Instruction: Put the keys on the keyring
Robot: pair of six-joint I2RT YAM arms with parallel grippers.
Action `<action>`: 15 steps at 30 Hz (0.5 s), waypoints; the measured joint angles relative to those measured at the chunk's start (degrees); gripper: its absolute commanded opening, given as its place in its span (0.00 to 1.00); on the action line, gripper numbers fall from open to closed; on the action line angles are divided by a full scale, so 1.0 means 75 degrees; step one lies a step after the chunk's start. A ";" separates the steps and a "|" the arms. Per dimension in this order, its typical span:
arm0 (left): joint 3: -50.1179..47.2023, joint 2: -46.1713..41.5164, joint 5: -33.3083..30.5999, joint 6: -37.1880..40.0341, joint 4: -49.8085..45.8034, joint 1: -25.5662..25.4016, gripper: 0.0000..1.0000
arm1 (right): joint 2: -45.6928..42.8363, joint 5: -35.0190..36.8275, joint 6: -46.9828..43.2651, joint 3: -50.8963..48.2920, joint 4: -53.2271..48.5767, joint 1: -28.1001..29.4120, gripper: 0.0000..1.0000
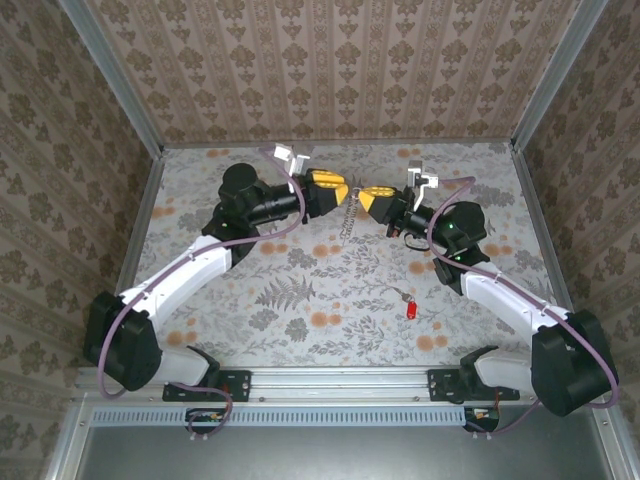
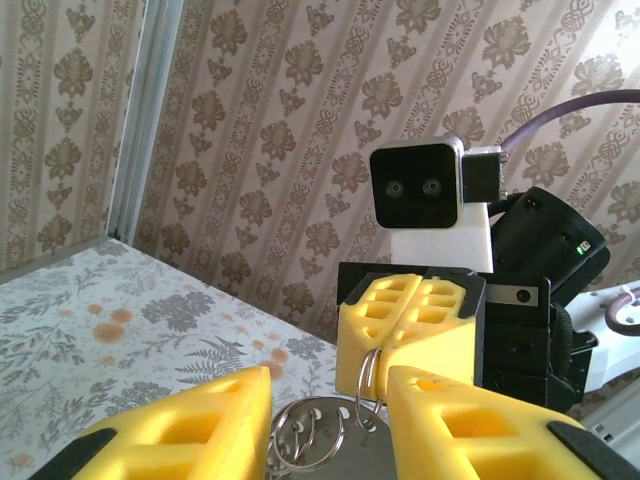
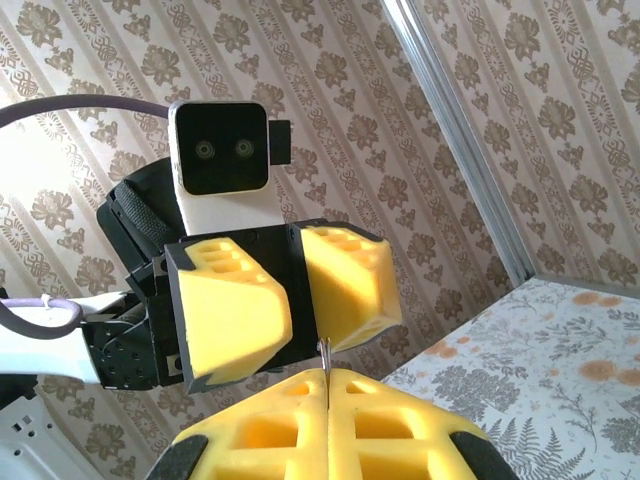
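Right pincer [image 1: 368,193] is clamped on the thin, stiff keyring [image 2: 330,450]. Left pincer [image 1: 347,190] stands part open just short of it, still empty. The key [image 1: 409,306], below the right pincer, looks light and slippery: grasp its red end.

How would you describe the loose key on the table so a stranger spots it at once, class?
Start at the floral table, then follow the right arm from its base. Just left of its white forearm lies the key. Its bright red end stands out from the paler orange flowers printed around it.
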 measured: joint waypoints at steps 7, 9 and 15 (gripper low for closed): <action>0.0000 0.0087 0.0210 0.0000 0.0038 -0.0017 0.36 | 0.0003 0.0000 0.0003 0.0047 0.0009 0.0035 0.00; 0.0000 0.0128 0.0280 0.0000 0.0035 -0.0050 0.36 | 0.0015 0.0000 0.0003 0.0050 0.0012 0.0035 0.00; 0.0003 0.0274 0.0455 0.0003 0.0032 -0.0181 0.34 | 0.0090 -0.0003 0.0003 0.0050 0.0003 0.0044 0.00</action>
